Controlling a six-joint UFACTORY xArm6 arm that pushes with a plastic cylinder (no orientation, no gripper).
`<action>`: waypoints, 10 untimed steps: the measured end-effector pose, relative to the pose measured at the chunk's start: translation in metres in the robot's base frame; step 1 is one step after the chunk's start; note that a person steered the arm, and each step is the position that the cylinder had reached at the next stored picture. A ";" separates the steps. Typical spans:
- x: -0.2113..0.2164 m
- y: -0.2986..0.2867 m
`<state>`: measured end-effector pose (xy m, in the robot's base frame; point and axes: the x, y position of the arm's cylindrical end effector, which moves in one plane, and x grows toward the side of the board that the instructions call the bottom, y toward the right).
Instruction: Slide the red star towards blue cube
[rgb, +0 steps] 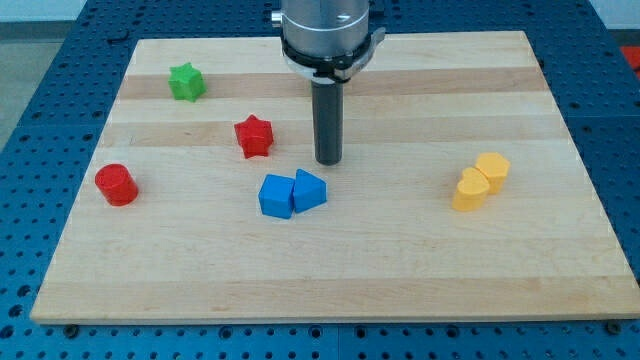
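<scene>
The red star (254, 136) lies on the wooden board (400, 260), left of centre. The blue cube (276, 196) sits below and slightly right of it, touching a second blue block (309, 190) of wedge-like shape on its right. My tip (328, 161) is the lower end of the dark rod. It stands to the right of the red star, with a clear gap, and just above the second blue block. It touches no block.
A green star (186, 82) lies at the top left. A red cylinder (116, 185) lies at the left. Two yellow blocks (481, 180) sit together at the right. The board's edges border a blue perforated table.
</scene>
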<state>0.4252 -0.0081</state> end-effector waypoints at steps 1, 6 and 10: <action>-0.018 -0.007; -0.052 -0.076; -0.034 -0.090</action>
<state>0.3912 -0.0986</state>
